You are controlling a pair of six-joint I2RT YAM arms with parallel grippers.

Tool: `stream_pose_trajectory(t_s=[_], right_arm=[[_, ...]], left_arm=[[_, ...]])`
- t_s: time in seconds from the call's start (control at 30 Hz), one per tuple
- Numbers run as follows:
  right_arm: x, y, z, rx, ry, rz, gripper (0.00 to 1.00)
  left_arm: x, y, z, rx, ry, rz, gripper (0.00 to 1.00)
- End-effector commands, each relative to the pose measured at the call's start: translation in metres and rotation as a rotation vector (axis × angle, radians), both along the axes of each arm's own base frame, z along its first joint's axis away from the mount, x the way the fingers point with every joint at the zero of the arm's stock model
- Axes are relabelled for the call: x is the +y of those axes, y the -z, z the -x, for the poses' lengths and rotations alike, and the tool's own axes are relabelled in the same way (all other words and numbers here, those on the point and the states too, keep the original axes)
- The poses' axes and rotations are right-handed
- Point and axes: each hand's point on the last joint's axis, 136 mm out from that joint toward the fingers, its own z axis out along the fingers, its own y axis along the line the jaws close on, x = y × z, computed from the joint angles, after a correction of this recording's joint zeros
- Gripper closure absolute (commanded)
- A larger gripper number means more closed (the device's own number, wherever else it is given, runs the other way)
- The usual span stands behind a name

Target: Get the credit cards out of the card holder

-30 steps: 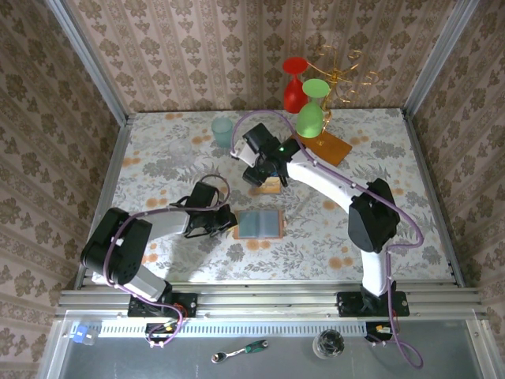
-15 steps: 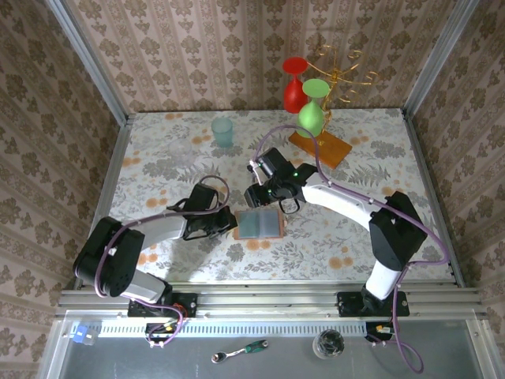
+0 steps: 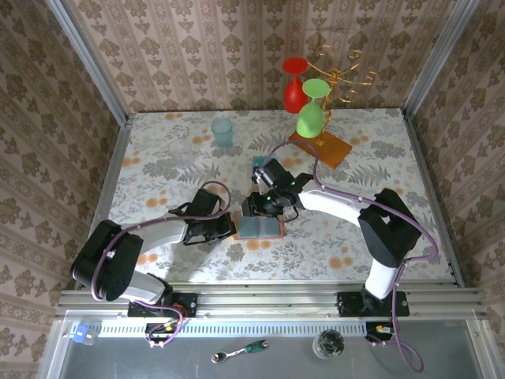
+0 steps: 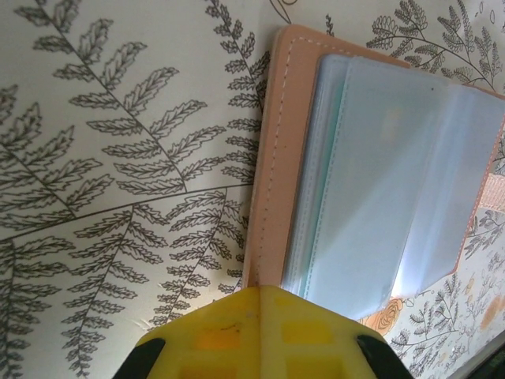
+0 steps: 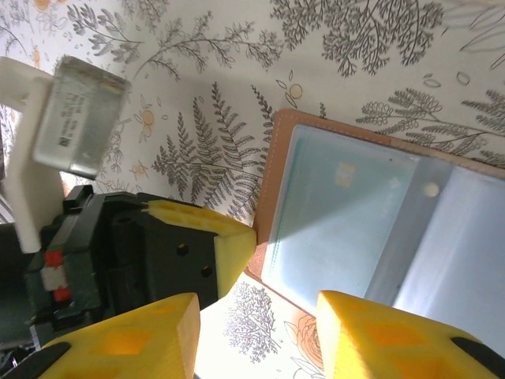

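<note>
My right arm has swung in from the back of the table, and the right gripper (image 3: 264,207) now hangs over the far edge of the card holder (image 3: 260,229), having narrowed on the way. Its jaws are spread, with nothing between them. The holder lies open and flat on the floral table (image 3: 158,158), between the two arms, pale blue sleeves facing up. The left gripper (image 3: 227,229) is pressed together, its yellow tip touching the holder's leather border on the left side; I judge it is pinning the holder down. I cannot tell the credit cards apart from the sleeves, so I cannot say how many remain inside. The step in hand is reaching for a card. Next I need to lower the right fingers onto a card's exposed edge and close without catching the sleeve.
</note>
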Motion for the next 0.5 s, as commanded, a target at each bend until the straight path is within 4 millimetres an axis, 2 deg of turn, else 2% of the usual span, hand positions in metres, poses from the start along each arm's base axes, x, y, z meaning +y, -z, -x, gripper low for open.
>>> stream_pose_trajectory(t_s=[0.0,0.47], right_arm=[[0.008,0.01,0.005,0.09,0.017,-0.047,0.54],[0.014,0.038,0.006,0.175,0.037,-0.037,0.49]], left_arm=[[0.006,0.005,0.005,-0.003,0.01,-0.032,1.0],[0.007,0.009,0.003,0.001,0.013,-0.038,1.0]])
